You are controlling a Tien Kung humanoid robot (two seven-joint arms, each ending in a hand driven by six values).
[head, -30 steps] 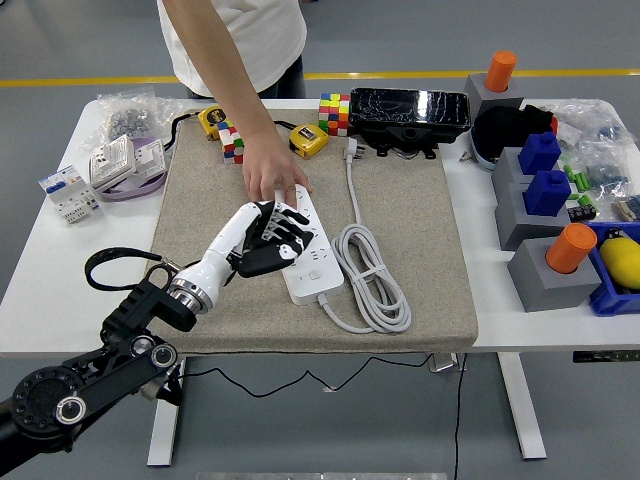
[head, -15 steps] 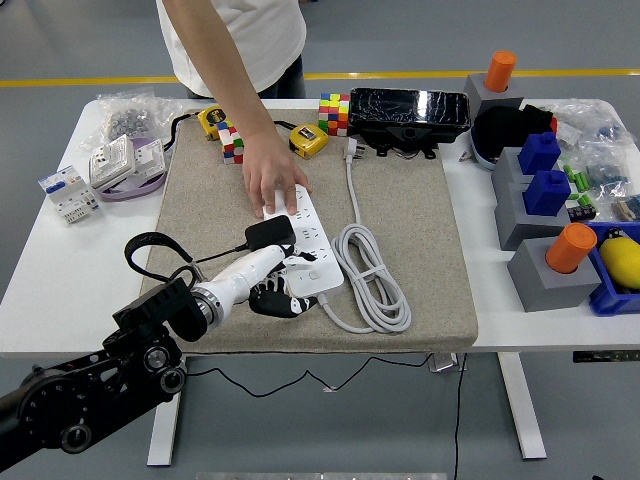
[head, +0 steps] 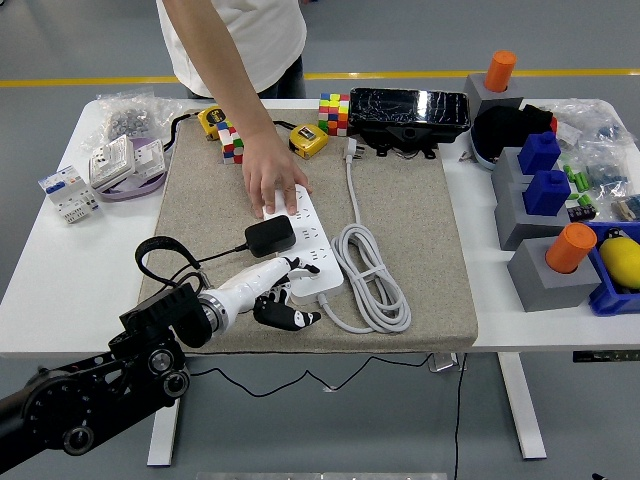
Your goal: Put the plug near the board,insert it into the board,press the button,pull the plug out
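A white power strip (head: 316,256) lies lengthwise on the grey mat (head: 400,220). A black plug (head: 270,236) sits on the strip's left side, and its thin black cord loops off to the left. A person's hand (head: 272,185) presses flat on the strip's far end. My left hand (head: 288,296) is at the strip's near end, close to the mat's front edge. Its fingers are loosely curled and hold nothing, a short way from the plug. My right arm is out of view.
The strip's own white cable (head: 372,276) is coiled on the mat to its right. Tape measures (head: 309,140), colour cubes (head: 334,112) and a black box (head: 409,110) line the far edge. Grey blocks (head: 545,275) and a blue bin (head: 612,295) stand at the right, breakers (head: 70,192) at the left.
My left hand let go of the black plug, which stays on the strip. The hand drew back toward the mat's front edge and lowered. The person's hand has stayed on the strip.
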